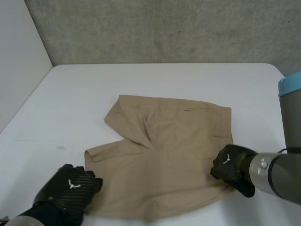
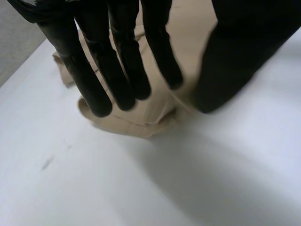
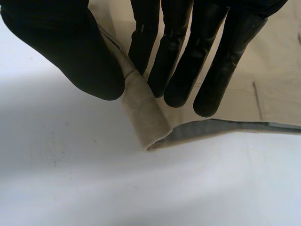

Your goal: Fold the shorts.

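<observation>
Beige shorts (image 1: pixel 164 155) lie on the white table (image 1: pixel 164 80), the legs side by side and spread apart toward the left. My left hand (image 1: pixel 70 186) is at the near left corner, by a leg hem. In its wrist view its fingers (image 2: pixel 117 70) are straight and pinch the rumpled hem (image 2: pixel 141 120) against the thumb, holding it up. My right hand (image 1: pixel 230 167) is at the near right corner of the shorts. There its thumb and fingers (image 3: pixel 188 56) pinch a raised fold of the cloth's edge (image 3: pixel 146 117).
Bare table lies all round the shorts, with a grey wall behind the far edge and a white panel along the left side. My right forearm (image 1: pixel 282 179) reaches in from the right edge.
</observation>
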`<state>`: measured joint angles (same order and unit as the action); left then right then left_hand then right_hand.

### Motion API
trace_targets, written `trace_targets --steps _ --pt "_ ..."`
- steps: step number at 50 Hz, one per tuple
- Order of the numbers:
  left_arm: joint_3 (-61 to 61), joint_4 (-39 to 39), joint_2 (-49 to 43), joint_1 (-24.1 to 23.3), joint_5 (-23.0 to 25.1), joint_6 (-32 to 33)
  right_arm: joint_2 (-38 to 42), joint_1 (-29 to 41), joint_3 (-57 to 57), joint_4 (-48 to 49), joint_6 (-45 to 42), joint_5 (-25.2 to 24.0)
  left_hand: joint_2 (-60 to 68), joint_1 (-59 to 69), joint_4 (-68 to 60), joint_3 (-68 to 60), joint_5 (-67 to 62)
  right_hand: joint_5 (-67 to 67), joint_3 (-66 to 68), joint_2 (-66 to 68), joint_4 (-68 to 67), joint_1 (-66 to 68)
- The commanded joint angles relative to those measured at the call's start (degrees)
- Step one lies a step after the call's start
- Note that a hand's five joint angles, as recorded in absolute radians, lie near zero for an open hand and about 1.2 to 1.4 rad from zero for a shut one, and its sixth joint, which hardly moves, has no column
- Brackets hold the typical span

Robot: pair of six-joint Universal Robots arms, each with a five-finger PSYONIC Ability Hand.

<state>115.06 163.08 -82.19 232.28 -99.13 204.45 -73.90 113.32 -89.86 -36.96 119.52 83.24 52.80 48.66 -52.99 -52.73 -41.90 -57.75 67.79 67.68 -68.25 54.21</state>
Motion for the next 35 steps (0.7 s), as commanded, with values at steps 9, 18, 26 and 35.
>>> trace_targets --steps 9,18,26,35 --pt "-13.44 28.68 -17.81 7.22 3.76 3.59 3.59 0.23 -6.38 14.45 4.57 -1.15 -34.17 -30.04 34.37 34.11 33.28 -12.25 12.21 12.32 -11.75 25.79" --pt "-28.29 36.08 -36.62 11.43 16.94 4.73 3.59 0.06 -9.28 19.37 5.54 -1.23 -22.06 -17.93 22.26 22.00 21.17 -12.25 12.21 12.32 -11.75 25.79" --pt "-40.78 35.56 -49.02 12.58 20.73 5.17 3.67 -0.03 -10.07 21.40 5.63 -1.15 -19.71 -15.58 19.91 19.65 18.82 -12.25 12.21 12.32 -11.75 25.79" --pt "-51.33 28.36 -57.72 12.49 21.08 9.65 3.67 -0.12 -10.33 22.98 5.63 -1.15 -12.83 -8.69 13.02 12.76 11.94 -12.25 12.21 12.32 -11.75 25.79"
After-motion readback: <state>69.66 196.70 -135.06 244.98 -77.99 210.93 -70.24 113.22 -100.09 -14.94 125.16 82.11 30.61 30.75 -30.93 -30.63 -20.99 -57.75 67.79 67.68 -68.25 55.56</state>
